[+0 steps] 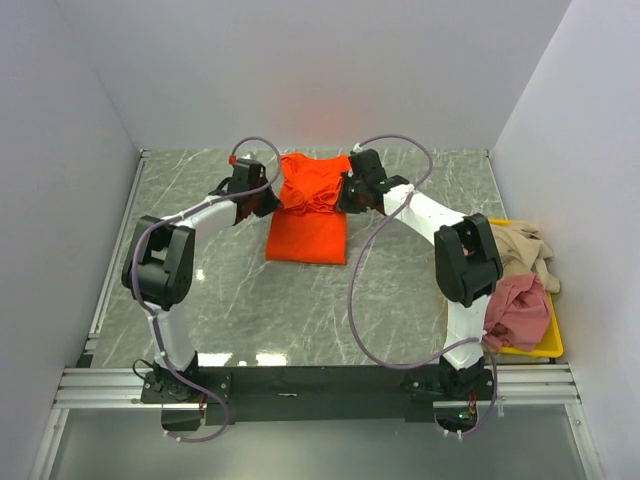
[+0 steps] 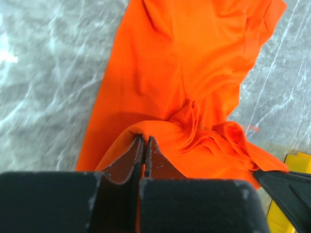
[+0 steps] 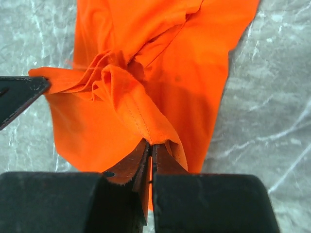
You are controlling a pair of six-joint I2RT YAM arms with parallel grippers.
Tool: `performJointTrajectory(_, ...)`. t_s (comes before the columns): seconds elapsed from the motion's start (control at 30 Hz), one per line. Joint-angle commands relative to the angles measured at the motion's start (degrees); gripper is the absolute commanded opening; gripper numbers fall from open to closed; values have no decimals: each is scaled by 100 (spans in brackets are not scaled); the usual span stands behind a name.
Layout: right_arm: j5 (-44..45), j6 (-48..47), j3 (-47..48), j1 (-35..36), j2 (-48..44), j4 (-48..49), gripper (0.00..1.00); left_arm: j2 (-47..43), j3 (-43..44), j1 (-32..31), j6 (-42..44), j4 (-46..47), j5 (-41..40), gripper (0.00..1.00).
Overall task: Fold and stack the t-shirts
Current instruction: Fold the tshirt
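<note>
**Top external: both my tools clamped on the orange-red shirt**

Top external view has the orange-red t-shirt (image 1: 308, 235) lying at the far middle of the marble-patterned worktop (image 1: 400, 300). Its near part is flat and roughly rectangular. Its far part is bunched and lifted between my two tools. My left tool (image 1: 274, 203) meets the bunched cloth at the shirt's left edge. My right tool (image 1: 346, 194) meets it at the right edge, straight across from the other.

From the left wrist, my left tool's jaws stand together with only a thin fold of orange cloth pinched between them. The cloth humps over the tips and runs off in wrinkles to one side, where the dark tip of my right tool shows at the edge of that view. Beyond the tips the shirt spreads flat on the worktop.

From the right wrist, my right tool is likewise closed on the same shirt. Its jaws almost touch, and a stitched seam drapes over the tips. Gathered folds stretch from there toward the dark tip of my left tool.

At the worktop's right edge sits the yellow bin (image 1: 553, 346). The beige t-shirt (image 1: 520, 248) is crumpled in its far part. The dusty pink t-shirt (image 1: 518, 310) is crumpled in its near part, touching the beige one.
</note>
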Motion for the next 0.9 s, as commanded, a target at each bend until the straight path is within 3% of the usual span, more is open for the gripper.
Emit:
performJointTrajectory(0.0,-119,-87,347,-60,292,-123,0,183,468,7,209,58,157,0)
performJointTrajectory(0.23,-163,18,576,-165,688,-176,2,438,678,42,253,76,166,1)
performJointTrajectory(0.27,-172,36,654,-200,793,-315,6,482,740,42,253,-81,105,1)
performJointTrajectory(0.33,-128,53,839,-218,847,-404,25,588,924,50,245,-214,43,1)
performJointTrajectory(0.37,-145,27,875,-227,864,-413,34,605,960,51,227,-276,-10,17)
performJointTrajectory(0.4,-197,1,936,-227,838,-422,55,571,987,59,201,-328,-19,31)
performJointTrajectory(0.43,-215,-25,954,-218,803,-422,61,527,978,59,175,-320,-37,41)
performJointTrajectory(0.47,-242,-69,963,-227,768,-439,66,474,961,68,166,-311,-54,79)
performJointTrajectory(0.5,-259,-96,928,-227,655,-440,76,334,934,68,174,-277,-54,99)
performJointTrajectory(0.63,-382,-315,463,-148,215,-203,82,-193,593,77,209,-206,-98,99)
performJointTrajectory(0.87,-268,-193,-494,168,-356,-141,83,-1178,-945,77,104,-276,-116,99)
